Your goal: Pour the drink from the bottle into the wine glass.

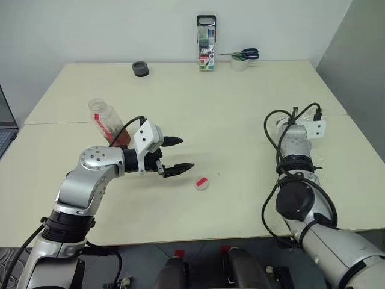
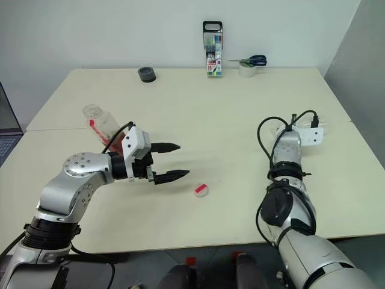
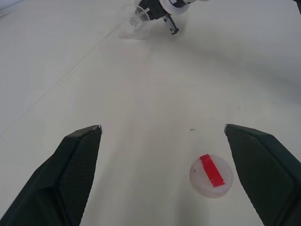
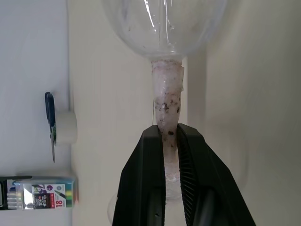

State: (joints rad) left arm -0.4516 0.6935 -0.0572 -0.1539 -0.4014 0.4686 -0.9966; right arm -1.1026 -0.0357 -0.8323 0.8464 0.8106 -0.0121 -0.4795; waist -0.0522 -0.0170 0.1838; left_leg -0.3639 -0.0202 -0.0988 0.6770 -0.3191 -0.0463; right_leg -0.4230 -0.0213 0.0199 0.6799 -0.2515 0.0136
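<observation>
While both arms are reaching out over the table (image 1: 240, 108), the parts are lying as follows.

Left gripper (image 1: 177, 155): its two black fingers are standing wide apart and gripping nothing.
Cap (image 1: 202, 183): red-and-white, lying flat on the table just ahead of the left gripper's fingertips, apart from them.
Bottle (image 1: 108, 123): uncapped and standing upright behind the left wrist, away from the fingers.
Drink (image 1: 122, 139): reddish-brown, sitting in the bottle's lower end.
Right gripper (image 4: 170, 136): its fingers are clamping the stem of the wine glass.
Wine glass (image 4: 162, 28): its clear bowl is lying directly beyond the right fingertips, looking empty.
Tape roll (image 1: 239, 63): resting with scissors (image 1: 245, 54) at the far edge, well beyond both grippers.
Marker pack (image 1: 206, 43): standing upright beside the tape roll.
Dark round object (image 1: 140, 68): sitting at the far edge.
</observation>
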